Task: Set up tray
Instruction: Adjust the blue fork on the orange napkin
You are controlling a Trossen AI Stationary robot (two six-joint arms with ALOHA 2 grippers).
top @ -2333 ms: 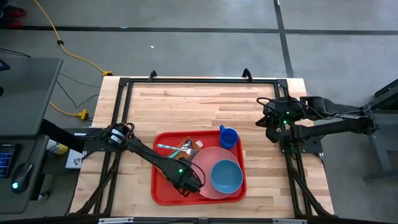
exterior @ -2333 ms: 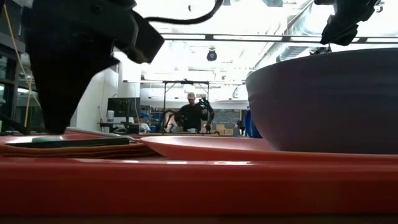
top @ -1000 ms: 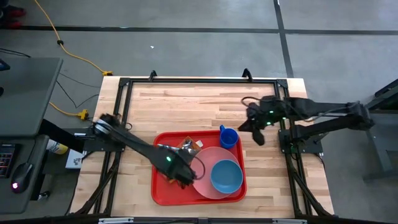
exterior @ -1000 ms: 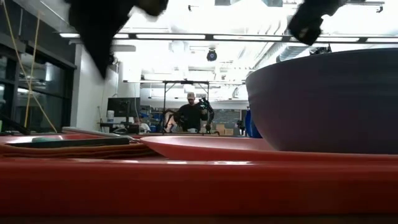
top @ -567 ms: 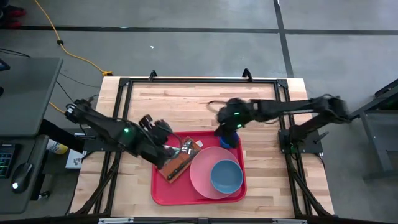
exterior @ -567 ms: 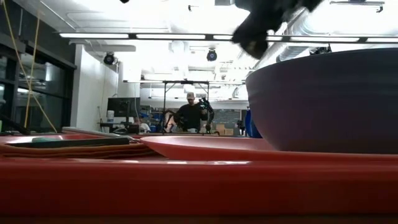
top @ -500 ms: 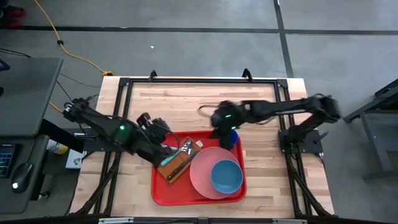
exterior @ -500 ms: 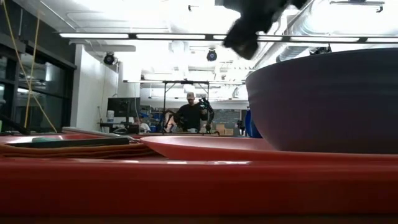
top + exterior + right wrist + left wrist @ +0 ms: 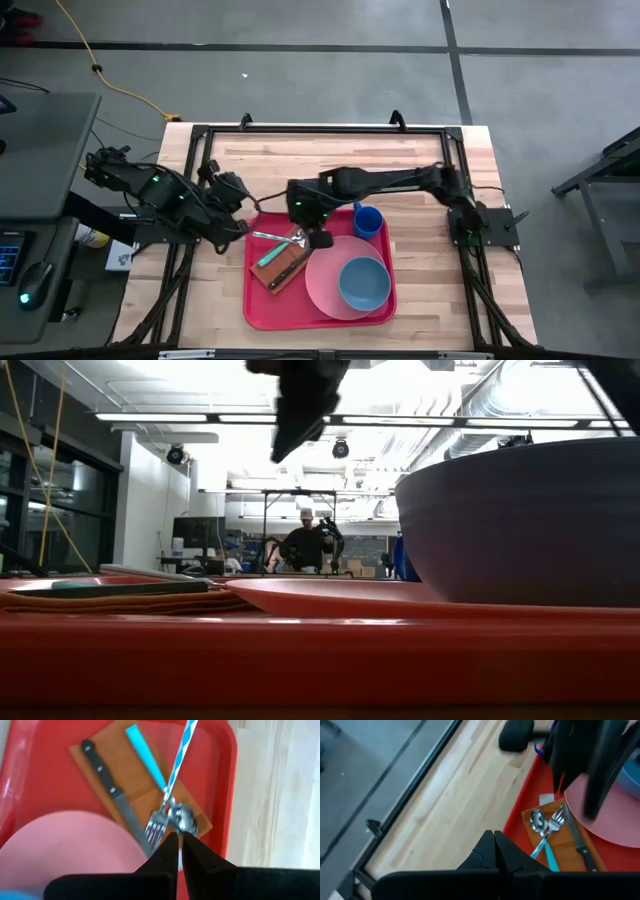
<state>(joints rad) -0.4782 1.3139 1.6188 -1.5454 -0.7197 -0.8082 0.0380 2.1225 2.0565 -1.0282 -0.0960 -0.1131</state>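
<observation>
High view: large red plastic rectangular tray (image 9: 258,305) lies near the front middle of the wooden tabletop (image 9: 300,165), carrying a round pink plate (image 9: 325,285), blue bowl (image 9: 363,283), blue cup (image 9: 368,221) and brown napkin (image 9: 283,265) with cutlery. Right end effector (image 9: 321,240), closed and empty, hangs over the napkin; left end effector (image 9: 238,226), closed and empty, sits just off the tray's left edge.

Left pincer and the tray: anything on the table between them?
High view: only bare wood between the left pincer and the tray.
</observation>
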